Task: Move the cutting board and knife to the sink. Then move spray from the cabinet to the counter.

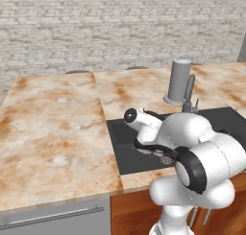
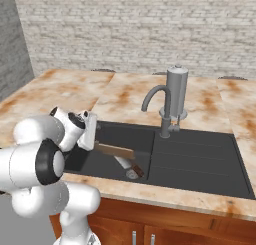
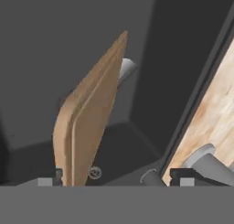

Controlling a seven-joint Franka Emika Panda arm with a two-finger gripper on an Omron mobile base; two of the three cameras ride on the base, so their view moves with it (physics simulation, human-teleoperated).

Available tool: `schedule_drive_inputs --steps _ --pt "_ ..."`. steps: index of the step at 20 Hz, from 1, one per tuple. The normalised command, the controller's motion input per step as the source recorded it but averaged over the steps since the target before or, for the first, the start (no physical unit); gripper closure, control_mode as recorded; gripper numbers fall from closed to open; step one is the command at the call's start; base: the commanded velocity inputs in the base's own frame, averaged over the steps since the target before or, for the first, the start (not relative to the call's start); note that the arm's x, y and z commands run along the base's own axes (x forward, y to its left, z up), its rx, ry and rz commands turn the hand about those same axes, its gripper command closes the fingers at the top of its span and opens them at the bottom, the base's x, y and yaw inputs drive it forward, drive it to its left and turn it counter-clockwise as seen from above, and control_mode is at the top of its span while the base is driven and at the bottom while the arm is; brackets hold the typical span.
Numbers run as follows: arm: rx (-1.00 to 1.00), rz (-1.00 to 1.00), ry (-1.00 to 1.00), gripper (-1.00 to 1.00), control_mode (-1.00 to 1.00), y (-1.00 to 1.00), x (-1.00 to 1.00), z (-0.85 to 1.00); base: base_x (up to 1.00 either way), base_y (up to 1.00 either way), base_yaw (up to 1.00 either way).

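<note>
We see the counter (image 2: 75, 91) running around a dark sink (image 2: 200, 159), with the faucet (image 2: 159, 106) and a grey canister (image 2: 177, 89) at the sink's back edge. The arm reaches down into the left basin of the sink.

The cutting board (image 3: 89, 118) is in that left basin, standing tilted on one edge, its long axis rising away from the gripper (image 3: 116, 179) in the hand view. In the right base view the cutting board (image 2: 114, 150) shows as a brown slab just in front of the hand, over the basin floor near the drain. Its near end sits between the finger tips, close against one of them.

The fingers stand wide apart; we cannot tell whether either one touches the board. We judge the board released.

A grey rounded shape behind the board may be the knife (image 3: 124, 70); too little shows to be sure.

Judgement: a straight pull back and up along the board's long axis clears it. With the knife apparently in the basin too, the spray comes next.
</note>
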Motion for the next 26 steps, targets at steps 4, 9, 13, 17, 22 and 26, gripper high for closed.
schedule_drive_inputs --steps 4,9,13,17,22,26 --pt "0.0 0.0 0.04 -1.0 -1.0 0.0 -0.82 0.99 0.0 0.0 0.0" --pt "0.0 0.0 0.0 -1.0 -1.0 0.0 -0.6 1.0 0.0 0.0 0.0" --pt "-0.01 0.1 -0.02 -1.0 -1.0 0.06 -0.9 0.93 0.0 0.0 0.0" --pt "-0.06 0.05 -0.36 -1.0 -1.0 0.01 -1.0 0.97 0.0 0.0 0.0" --pt "-0.01 0.07 -0.05 -1.0 -1.0 -0.02 -0.79 0.81 0.0 0.0 0.0" --pt "-0.01 0.0 0.01 -1.0 -1.0 -0.37 -0.35 -0.03 0.0 0.0 0.0"
